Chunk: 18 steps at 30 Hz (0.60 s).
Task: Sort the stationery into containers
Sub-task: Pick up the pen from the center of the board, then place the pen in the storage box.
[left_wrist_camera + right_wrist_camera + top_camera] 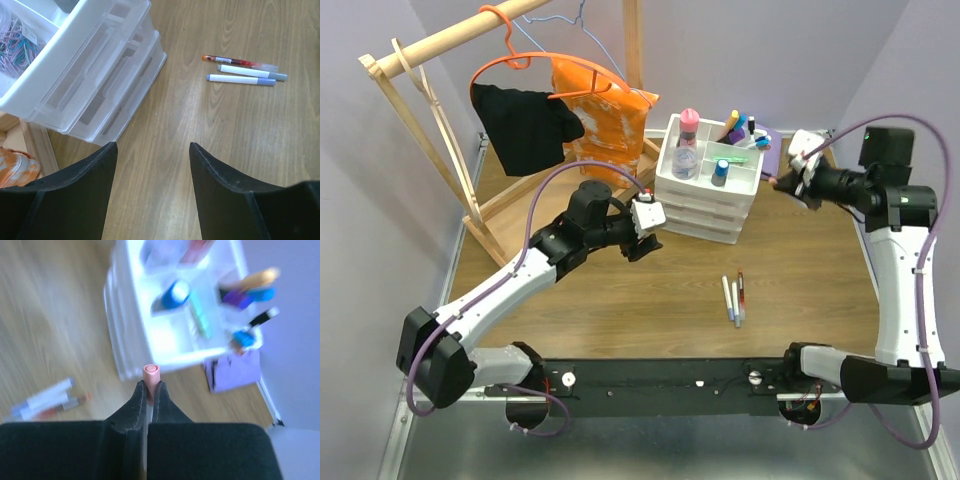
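Note:
The white three-drawer organiser [705,205] stands at the back centre, with a divided tray [745,180] on top. The tray holds a pink-capped bottle [688,140], a blue-capped bottle [720,172] and several highlighters [735,127]. Three thin pens [735,298] lie together on the wood; they also show in the left wrist view [245,71]. My left gripper [645,245] is open and empty [152,150], held well above the table beside the organiser's left front [100,85]. My right gripper [782,182] is shut [149,385] on a pink-capped pen [151,373], held in the air right of the tray [165,342].
A wooden clothes rack [425,110] stands at the back left, with an orange hanger, a black garment [525,125] and an orange bag [600,120]. A purple cloth [235,372] lies behind the organiser's right side. Coloured paper clips [15,42] fill one tray compartment.

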Each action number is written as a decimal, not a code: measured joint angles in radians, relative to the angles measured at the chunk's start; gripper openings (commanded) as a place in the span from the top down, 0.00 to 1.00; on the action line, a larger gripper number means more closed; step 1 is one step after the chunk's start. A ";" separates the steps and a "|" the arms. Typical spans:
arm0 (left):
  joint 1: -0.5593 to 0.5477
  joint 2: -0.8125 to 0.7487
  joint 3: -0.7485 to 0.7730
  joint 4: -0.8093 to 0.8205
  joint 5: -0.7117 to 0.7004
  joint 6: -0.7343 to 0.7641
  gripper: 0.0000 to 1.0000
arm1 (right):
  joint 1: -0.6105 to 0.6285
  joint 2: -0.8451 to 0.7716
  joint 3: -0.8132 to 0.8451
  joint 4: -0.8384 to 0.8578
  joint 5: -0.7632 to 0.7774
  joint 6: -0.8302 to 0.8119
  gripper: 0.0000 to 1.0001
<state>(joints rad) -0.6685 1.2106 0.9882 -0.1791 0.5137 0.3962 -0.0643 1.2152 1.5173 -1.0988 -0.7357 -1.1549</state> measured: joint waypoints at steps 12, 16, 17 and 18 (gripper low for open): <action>0.000 0.104 0.069 0.035 -0.005 -0.023 0.32 | 0.002 0.068 -0.050 0.958 -0.113 1.156 0.99; 0.000 0.105 0.085 0.042 -0.006 -0.023 0.32 | 0.002 0.148 -0.090 1.169 -0.045 1.320 1.00; 0.000 0.105 0.085 0.042 -0.008 -0.023 0.32 | 0.002 0.171 -0.100 1.230 -0.019 1.359 0.99; 0.000 0.105 0.085 0.042 -0.008 -0.023 0.32 | 0.002 0.180 -0.105 1.258 -0.005 1.377 0.99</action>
<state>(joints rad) -0.6685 1.3155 1.0733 -0.1371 0.5056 0.3729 -0.0624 1.3949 1.4124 0.1596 -0.7410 0.2222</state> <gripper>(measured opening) 0.680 0.056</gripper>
